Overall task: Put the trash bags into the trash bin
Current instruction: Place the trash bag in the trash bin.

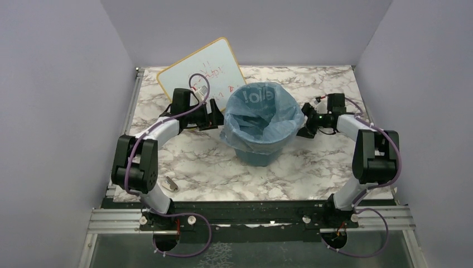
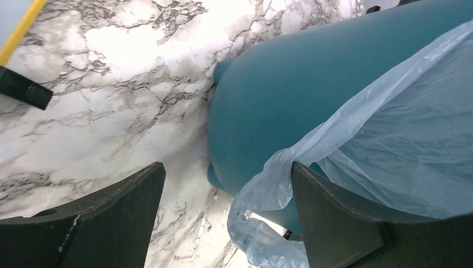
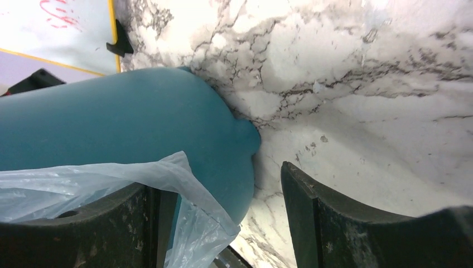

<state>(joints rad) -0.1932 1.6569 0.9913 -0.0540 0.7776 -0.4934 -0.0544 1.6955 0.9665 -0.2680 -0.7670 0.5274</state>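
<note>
The teal trash bin [image 1: 259,156] stands upright mid-table with the pale-blue trash bag [image 1: 262,111] lining it, its film folded out over the rim. My left gripper [image 1: 215,118] is at the bin's left side, open. In the left wrist view the bin wall [image 2: 290,95] and hanging bag edge [image 2: 401,151] lie beside the right finger, and the left gripper [image 2: 227,167] pinches nothing. My right gripper [image 1: 304,125] is at the bin's right side, open. In the right wrist view the bag [image 3: 83,178] drapes over the left finger beside the bin [image 3: 111,117]; the right gripper [image 3: 217,178] stands wide.
A yellow-framed whiteboard [image 1: 201,70] with red writing leans at the back left, just behind the left arm. A small grey object [image 1: 170,183] lies near the left arm's base. Pale walls close in the marble table on three sides.
</note>
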